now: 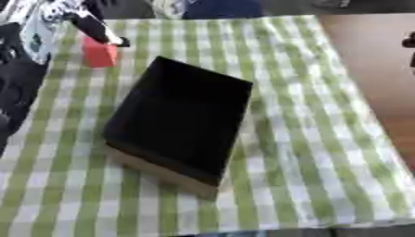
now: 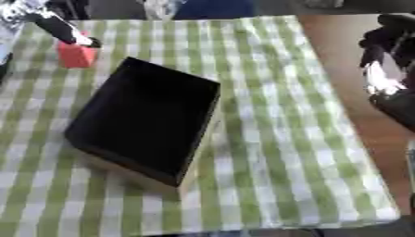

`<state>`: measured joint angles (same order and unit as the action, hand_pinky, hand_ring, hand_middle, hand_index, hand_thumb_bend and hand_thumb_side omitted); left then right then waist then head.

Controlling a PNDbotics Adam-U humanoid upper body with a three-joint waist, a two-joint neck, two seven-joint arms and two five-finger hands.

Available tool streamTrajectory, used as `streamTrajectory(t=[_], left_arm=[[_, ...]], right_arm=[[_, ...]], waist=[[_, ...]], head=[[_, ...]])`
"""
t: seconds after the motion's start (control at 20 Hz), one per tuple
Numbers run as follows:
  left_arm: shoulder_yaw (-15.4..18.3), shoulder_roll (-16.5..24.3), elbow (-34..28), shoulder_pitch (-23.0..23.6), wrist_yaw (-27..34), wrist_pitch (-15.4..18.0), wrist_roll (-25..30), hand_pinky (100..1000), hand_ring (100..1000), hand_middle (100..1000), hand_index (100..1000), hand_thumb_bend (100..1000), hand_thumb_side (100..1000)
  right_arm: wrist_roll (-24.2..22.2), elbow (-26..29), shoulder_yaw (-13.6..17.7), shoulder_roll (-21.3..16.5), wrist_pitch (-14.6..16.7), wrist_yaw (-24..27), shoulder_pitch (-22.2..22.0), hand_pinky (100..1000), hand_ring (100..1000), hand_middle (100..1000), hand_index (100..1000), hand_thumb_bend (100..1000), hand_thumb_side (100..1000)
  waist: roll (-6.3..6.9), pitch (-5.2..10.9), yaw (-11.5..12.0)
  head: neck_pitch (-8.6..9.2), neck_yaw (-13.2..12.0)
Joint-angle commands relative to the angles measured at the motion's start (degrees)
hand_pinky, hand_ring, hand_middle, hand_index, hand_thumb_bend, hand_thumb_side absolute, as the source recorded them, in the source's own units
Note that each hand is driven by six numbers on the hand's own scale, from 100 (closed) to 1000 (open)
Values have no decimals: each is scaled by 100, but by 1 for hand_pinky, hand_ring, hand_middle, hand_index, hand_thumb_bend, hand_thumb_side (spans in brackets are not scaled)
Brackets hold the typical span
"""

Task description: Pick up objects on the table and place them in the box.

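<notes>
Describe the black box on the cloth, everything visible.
The box is an open-topped rectangular tray with a dark, black-looking interior and lighter tan outer walls that look like cardboard, visible along its near edge. It lies flat on the green-and-white checked cloth, turned at an angle to the table edges, near the cloth's centre-left. Nothing can be made out inside it. No robot hand touches it; the red block stands apart beyond its far-left corner, with the left robot hand at that block.

Matt black box (image 1: 180, 118), checked cloth (image 1: 308, 139) — soft, smooth red block (image 1: 100, 54)
</notes>
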<state>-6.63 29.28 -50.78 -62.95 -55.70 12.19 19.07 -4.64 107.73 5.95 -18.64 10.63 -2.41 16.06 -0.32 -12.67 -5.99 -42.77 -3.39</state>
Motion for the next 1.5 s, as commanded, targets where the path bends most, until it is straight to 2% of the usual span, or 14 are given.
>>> streamTrajectory(t=[0.05, 0.6, 1.0, 1.5], left_arm=[[107, 113, 33, -127, -92, -3, -64, 764, 659, 640, 842, 659, 264], [323, 123, 359, -183, -488, -158, -196, 765, 664, 643, 843, 632, 247], [571, 228, 495, -248, -644, -394, -344, 773, 681, 667, 841, 656, 258], [783, 488, 548, -263, -770, -580, -366, 835, 784, 793, 883, 697, 268]], right_arm=[[-26, 58, 15, -122, 10, 39, 46, 832, 695, 638, 816, 100, 289], [-46, 53, 13, -122, 8, 47, 73, 833, 695, 636, 817, 100, 294], [-56, 41, 14, -123, 9, 46, 91, 834, 695, 635, 817, 100, 313], [-72, 30, 18, -137, 8, 39, 103, 834, 695, 632, 817, 100, 318]], waist=[[13, 88, -24], [57, -7, -151], [97, -86, -277], [149, -109, -337]], head=[[-29, -17], [28, -2], [67, 4], [97, 21]])
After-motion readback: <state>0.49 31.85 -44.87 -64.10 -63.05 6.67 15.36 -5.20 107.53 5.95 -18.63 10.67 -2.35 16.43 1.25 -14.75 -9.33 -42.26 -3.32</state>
